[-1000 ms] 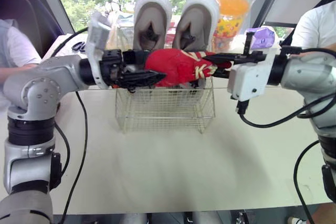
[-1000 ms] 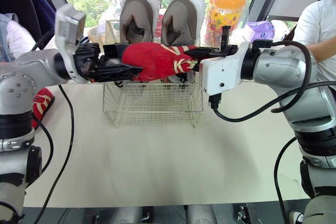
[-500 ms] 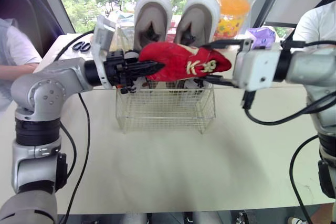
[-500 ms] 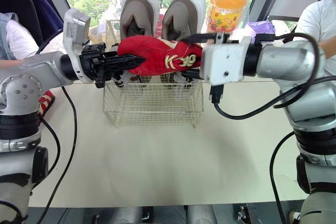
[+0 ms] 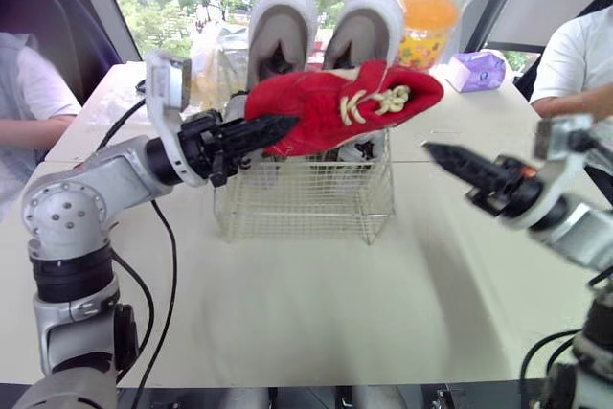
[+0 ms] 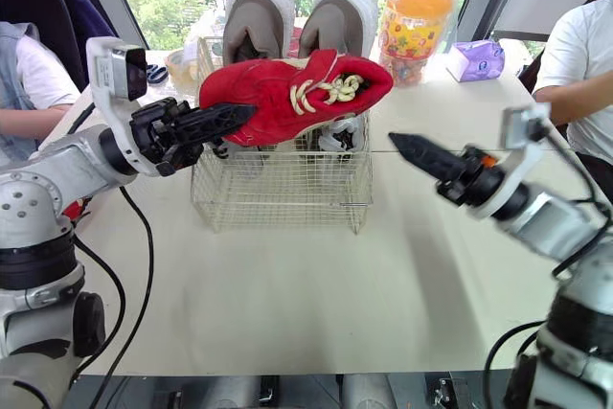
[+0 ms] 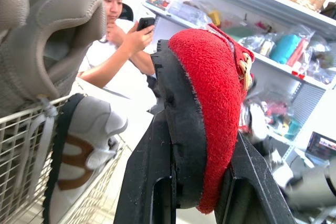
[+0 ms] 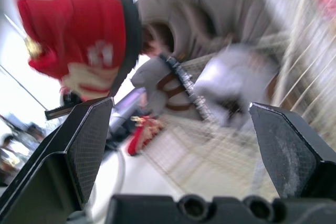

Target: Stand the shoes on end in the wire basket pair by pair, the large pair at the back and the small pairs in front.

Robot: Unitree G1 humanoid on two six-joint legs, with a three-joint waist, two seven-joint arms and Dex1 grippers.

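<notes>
One red shoe hangs sideways just above the wire basket, its left end pinched between the left gripper's fingers. The right gripper, fingers spread and holding nothing, hovers apart from the shoe's other end, toward the pale table's right edge. Two large grey shoes stand on end at the basket's back, two white brown-striped shoes show in front of them, and beyond the far edge are leafy windows, with two seated people flanking the table.
</notes>
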